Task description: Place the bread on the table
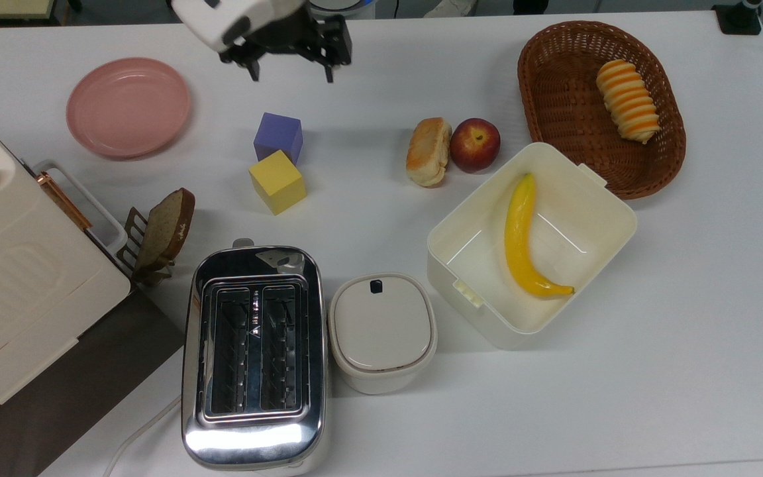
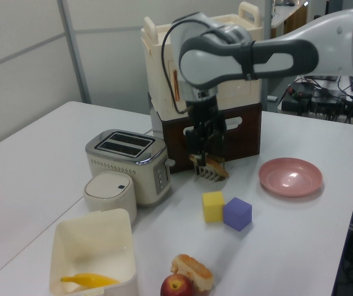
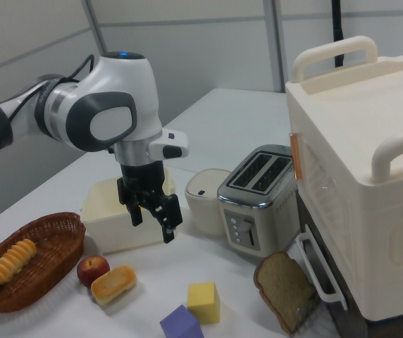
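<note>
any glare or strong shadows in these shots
In the top view, the toaster shows bright glare on its chrome near edge, and the gripper casts only a faint shadow on the table. In the right view, the bread and apple are evenly lit with soft shadows.
</note>
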Action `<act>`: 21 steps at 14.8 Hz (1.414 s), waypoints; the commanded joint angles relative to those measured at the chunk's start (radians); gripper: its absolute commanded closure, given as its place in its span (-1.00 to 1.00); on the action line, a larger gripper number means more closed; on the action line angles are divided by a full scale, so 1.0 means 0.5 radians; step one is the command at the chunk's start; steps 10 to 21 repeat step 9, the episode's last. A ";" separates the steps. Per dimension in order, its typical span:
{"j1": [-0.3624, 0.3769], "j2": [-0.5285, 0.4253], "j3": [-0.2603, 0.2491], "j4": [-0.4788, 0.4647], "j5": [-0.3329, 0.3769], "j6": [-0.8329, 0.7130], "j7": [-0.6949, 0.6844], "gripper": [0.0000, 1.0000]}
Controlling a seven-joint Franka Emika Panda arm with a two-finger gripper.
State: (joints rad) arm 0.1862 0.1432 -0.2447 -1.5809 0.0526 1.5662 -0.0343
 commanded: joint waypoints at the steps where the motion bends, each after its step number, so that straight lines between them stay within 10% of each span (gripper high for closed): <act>1: -0.020 -0.069 0.057 -0.017 -0.026 -0.117 0.022 -1.00; 8: -0.253 -0.127 0.250 -0.007 -0.050 -0.117 0.053 -1.00; 21: -0.241 -0.130 0.238 -0.007 -0.053 -0.114 0.053 -1.00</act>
